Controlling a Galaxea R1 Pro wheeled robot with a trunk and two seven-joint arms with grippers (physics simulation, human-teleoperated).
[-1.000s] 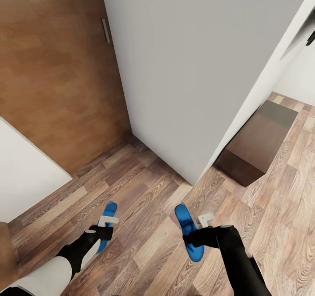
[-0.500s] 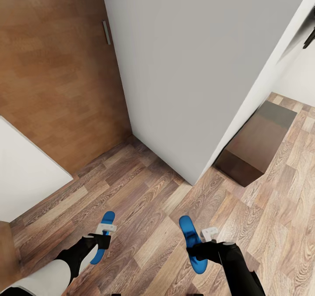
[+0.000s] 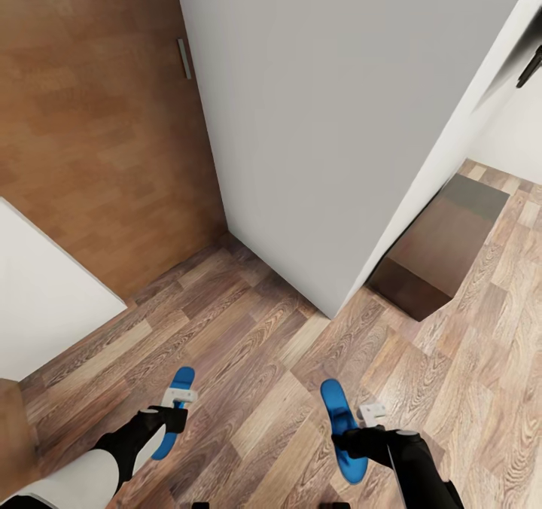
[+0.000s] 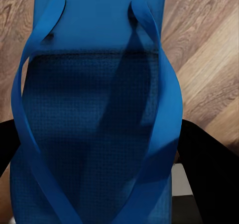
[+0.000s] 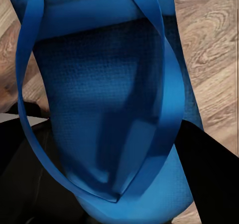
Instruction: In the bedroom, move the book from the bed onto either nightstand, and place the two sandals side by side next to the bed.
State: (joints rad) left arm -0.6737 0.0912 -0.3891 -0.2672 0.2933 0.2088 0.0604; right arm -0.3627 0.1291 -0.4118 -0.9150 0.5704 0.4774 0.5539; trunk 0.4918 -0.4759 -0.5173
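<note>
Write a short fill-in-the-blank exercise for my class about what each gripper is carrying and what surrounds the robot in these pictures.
1. The left gripper holds a blue ____.
2. The sandal in the right gripper is coloured ____.
3. The floor under both arms is made of ____ planks.
4. The dark brown cabinet stands on the robot's ____ side.

Missing words: sandal; blue; wooden; right

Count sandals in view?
2. One sandal in the left gripper, the other sandal in the right gripper, both above the floor.
</note>
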